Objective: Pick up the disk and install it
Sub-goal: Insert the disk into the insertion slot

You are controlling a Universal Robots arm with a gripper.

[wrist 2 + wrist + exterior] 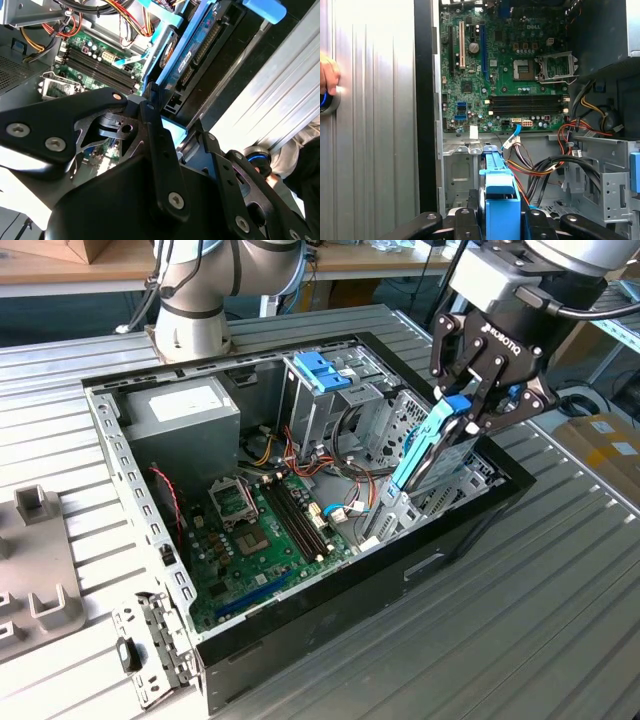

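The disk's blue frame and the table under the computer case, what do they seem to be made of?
The disk, held in the end effector: its frame looks like moulded plastic, uniformly bright blue with a soft sheen. The table: probably aluminium, pale silver-grey with straight parallel ribs and dull reflections; painted steel cannot be excluded.

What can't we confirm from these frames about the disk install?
Lower end of the disk: exterior view, hidden behind the drive cage.
Flat faces of the disk: first wrist view, edge-on, cut off at picture edge.
Finger contact: second wrist view, covered by the gripper linkage.
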